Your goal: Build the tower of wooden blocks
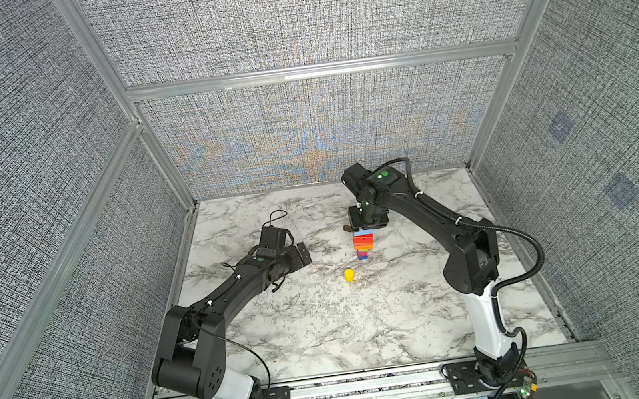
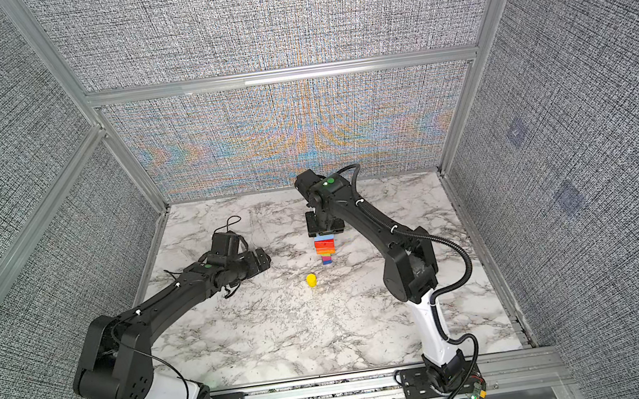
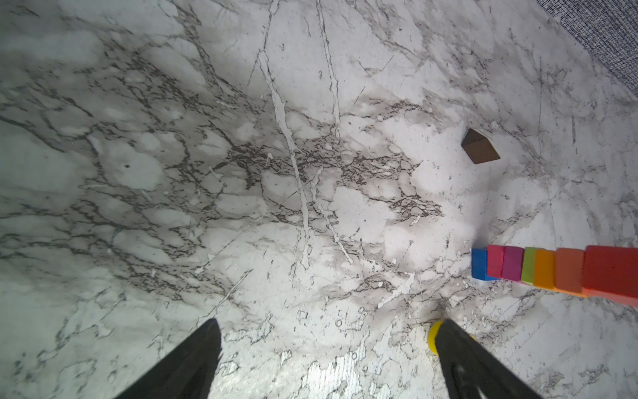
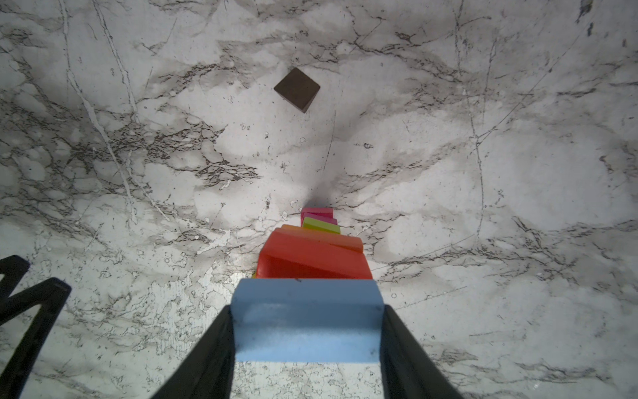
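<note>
Right pincer (image 4: 306,312) half-closed on the light blue block (image 1: 363,232), just over the tower (image 1: 363,245) — nearer the back edge of the table (image 1: 306,336). Block's long axis spans my jaws, red slab (image 4: 310,255) directly beneath; I judge straight down. Left pincer (image 1: 301,255) gapes empty, well apart.

marble table (image 1: 327,333) | on it: tower (image 1: 363,241), yellow block (image 1: 348,275), brown cube (image 4: 297,89)
</note>
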Available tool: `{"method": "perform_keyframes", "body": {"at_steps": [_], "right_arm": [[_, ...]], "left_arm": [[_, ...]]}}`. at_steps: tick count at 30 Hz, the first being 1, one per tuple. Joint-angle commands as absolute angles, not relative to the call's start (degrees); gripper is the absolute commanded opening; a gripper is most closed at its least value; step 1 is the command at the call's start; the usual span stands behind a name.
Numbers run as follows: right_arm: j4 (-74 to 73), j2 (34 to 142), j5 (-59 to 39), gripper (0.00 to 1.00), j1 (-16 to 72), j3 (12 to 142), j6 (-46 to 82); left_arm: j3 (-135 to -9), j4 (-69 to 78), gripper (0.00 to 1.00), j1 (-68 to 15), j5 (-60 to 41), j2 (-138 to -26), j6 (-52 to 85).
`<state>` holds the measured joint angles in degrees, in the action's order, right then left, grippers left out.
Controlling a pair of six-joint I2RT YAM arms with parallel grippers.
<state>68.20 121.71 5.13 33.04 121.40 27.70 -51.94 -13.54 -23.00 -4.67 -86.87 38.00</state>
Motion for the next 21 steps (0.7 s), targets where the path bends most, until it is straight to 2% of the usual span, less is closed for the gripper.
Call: {"method": "perform_keyframes", "body": {"at_steps": [1, 21], "right_arm": [[68.8, 121.2, 6.1, 0.50, 33.2, 120.8, 27.6], [67.4, 121.1, 4.8, 0.50, 33.2, 120.5, 28.5]], "left_arm": [[-51.9, -12.6, 0.99, -22.9, -4.8, -86.9, 38.3], [-51.9, -12.5, 0.99, -22.9, -5.4, -86.9, 38.4]]}}
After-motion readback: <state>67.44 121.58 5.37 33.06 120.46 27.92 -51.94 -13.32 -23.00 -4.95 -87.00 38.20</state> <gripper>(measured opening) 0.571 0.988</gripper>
